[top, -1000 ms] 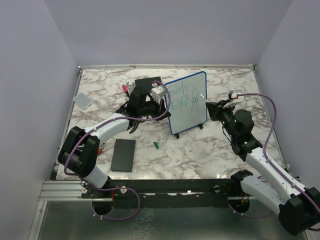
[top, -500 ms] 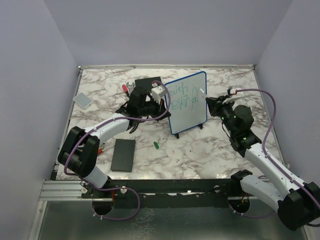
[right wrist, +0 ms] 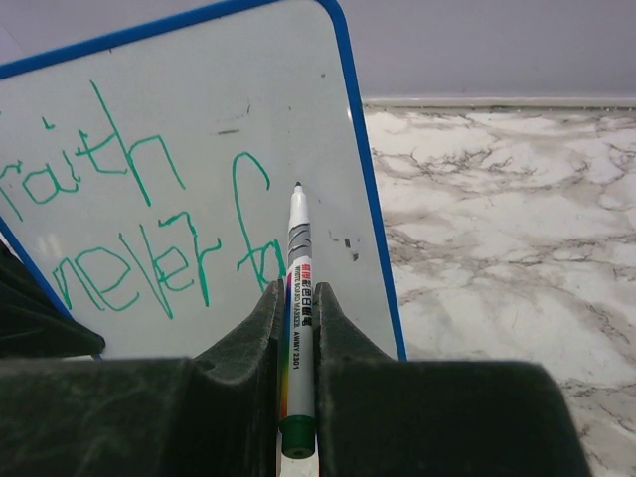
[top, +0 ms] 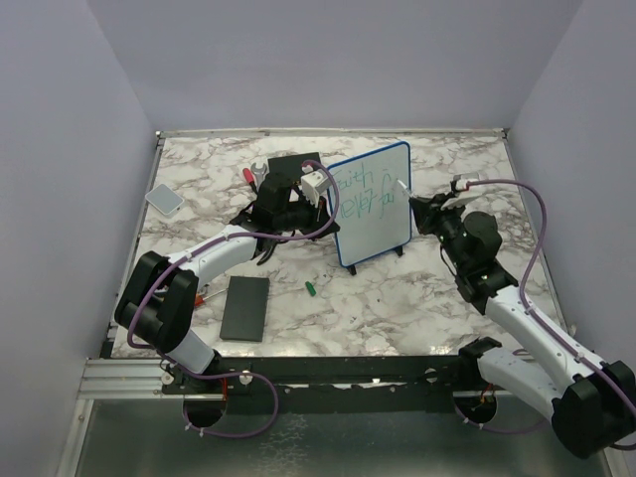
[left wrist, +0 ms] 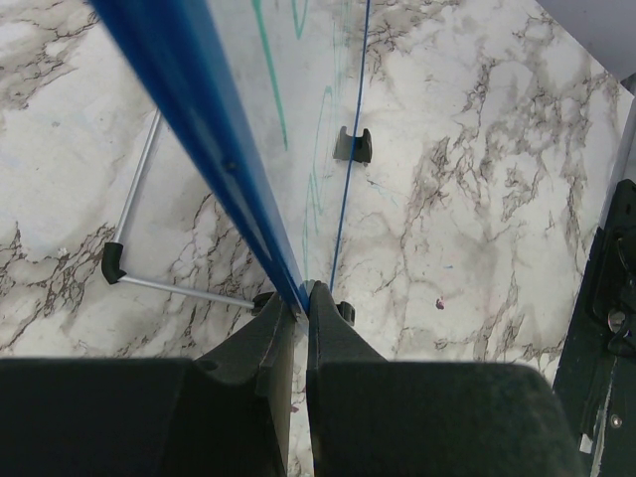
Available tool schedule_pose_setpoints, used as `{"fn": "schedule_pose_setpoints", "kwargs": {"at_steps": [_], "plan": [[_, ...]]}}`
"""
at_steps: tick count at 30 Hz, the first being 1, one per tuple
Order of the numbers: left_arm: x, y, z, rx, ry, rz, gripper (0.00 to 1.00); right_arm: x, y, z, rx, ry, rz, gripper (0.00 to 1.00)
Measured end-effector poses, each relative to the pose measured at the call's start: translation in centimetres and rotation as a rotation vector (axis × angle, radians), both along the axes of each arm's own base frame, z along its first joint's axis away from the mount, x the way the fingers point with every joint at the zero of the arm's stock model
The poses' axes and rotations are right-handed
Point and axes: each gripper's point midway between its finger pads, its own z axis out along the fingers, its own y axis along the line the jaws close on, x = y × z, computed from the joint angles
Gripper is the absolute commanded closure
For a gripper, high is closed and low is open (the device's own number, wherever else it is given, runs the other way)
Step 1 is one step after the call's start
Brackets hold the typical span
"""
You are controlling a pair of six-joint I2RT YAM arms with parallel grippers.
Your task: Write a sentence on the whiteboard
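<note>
The whiteboard (top: 376, 214) stands upright mid-table on small black feet, its frame blue (left wrist: 189, 99). The sentence (right wrist: 129, 219) is green lettering in two lines, ending in "fa" on the lower line; it also shows faintly in the top view (top: 363, 194). My left gripper (top: 330, 194) (left wrist: 301, 296) is shut on the board's left edge. At the board's right side, my right gripper (top: 419, 211) (right wrist: 300, 293) is shut on a white marker (right wrist: 298, 248). The marker's tip points at the white face just right of the last letter. Whether the tip touches is unclear.
A black slab (top: 245, 308) lies at the front left with a green cap (top: 310, 288) beside it. Another black slab (top: 293, 164), a wrench (top: 256, 171) and a red-handled tool (top: 244, 175) lie behind the left arm. A grey pad (top: 164, 200) sits far left.
My right gripper has shifted a little to the left with the marker, bringing the tip nearer the board's face. The left gripper and the board have stayed put.
</note>
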Motion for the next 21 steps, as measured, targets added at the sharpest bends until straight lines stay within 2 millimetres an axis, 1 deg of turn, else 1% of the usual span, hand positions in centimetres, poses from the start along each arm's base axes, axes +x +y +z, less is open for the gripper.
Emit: {"fn": "schedule_pose_setpoints", "kwargs": {"at_steps": [4, 10, 12, 17, 21], "plan": [[0.0, 0.0, 0.0, 0.000, 0.000, 0.000, 1.00, -0.6, -0.2, -1.6, 0.003, 0.040, -0.001, 1.00], [0.0, 0.0, 0.0, 0.000, 0.001, 0.000, 1.00, -1.5, -0.4, -4.7, -0.001, 0.124, -0.003, 0.99], [0.0, 0.0, 0.0, 0.000, 0.001, 0.000, 1.00, -1.8, -0.5, -5.3, 0.001, 0.146, -0.005, 0.99], [0.0, 0.0, 0.0, 0.000, 0.000, 0.000, 1.00, -2.3, -0.6, -6.5, 0.007, 0.179, -0.007, 0.99], [0.0, 0.0, 0.0, 0.000, 0.000, 0.000, 1.00, -2.4, -0.6, -6.6, 0.009, 0.186, -0.009, 0.99]]}}
